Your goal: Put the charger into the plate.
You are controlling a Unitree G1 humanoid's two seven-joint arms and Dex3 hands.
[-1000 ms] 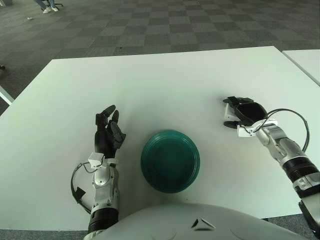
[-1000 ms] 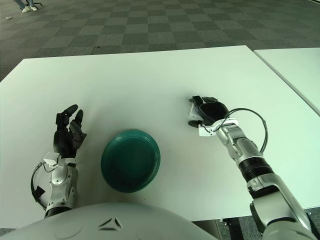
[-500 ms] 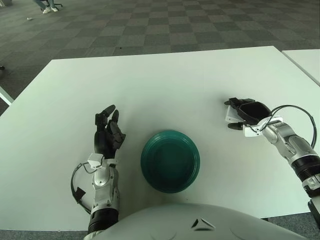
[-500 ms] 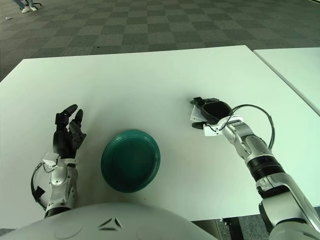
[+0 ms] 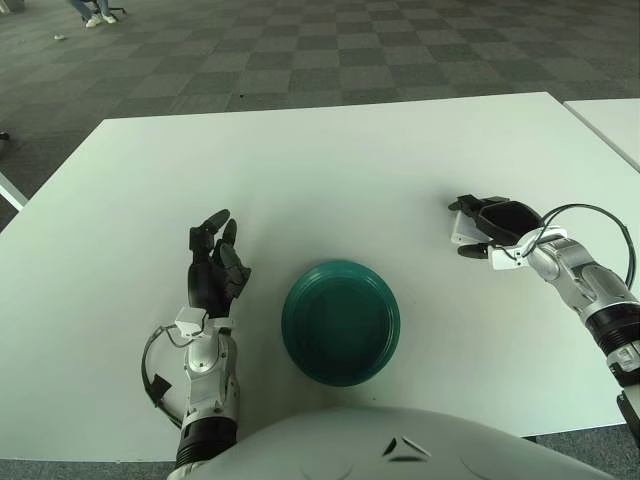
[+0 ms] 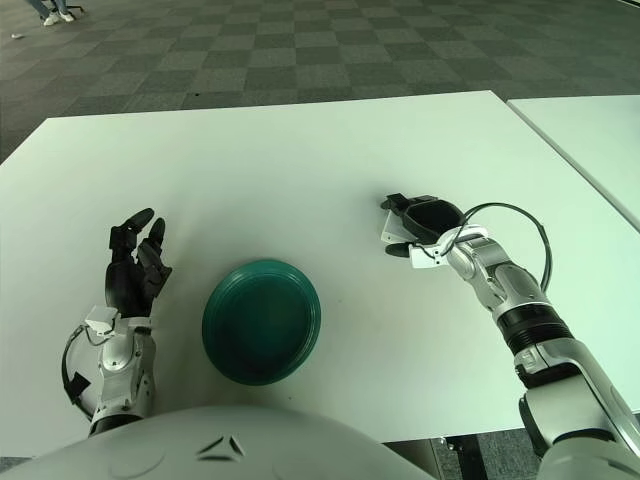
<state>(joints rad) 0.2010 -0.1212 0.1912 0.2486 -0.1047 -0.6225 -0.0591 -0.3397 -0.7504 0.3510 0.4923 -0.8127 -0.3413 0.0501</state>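
Left eye view, largest first: one white table (image 5: 330,160) filling most of the frame, a second white tabletop (image 5: 612,122) cut off at the right edge, grey checkered carpet (image 5: 300,50) beyond. Rounded pale torso shell (image 5: 390,445) low in the foreground.

One dark green plate (image 5: 341,321) near the table's front edge, round, shallow, holding nothing. No labels, brand marks or readable writing anywhere, save a small dark triangular logo on the torso shell.

Two hands, one per side. Left hand (image 5: 215,265) just left of the plate, apart from it, black fingers (image 5: 212,224) extended and loosely spread, grasping nothing; white forearm with a looped black cable behind it. Right hand (image 5: 492,228) well to the right of the plate, black fingers open over one small white charger (image 5: 462,229), not closed on it. Charger thus well apart from the plate, on the right part of the table, only its left white face peeking out from under the hand; contact between charger and tabletop not discernible. Thin black cable arching from the right wrist back along the silver forearm.
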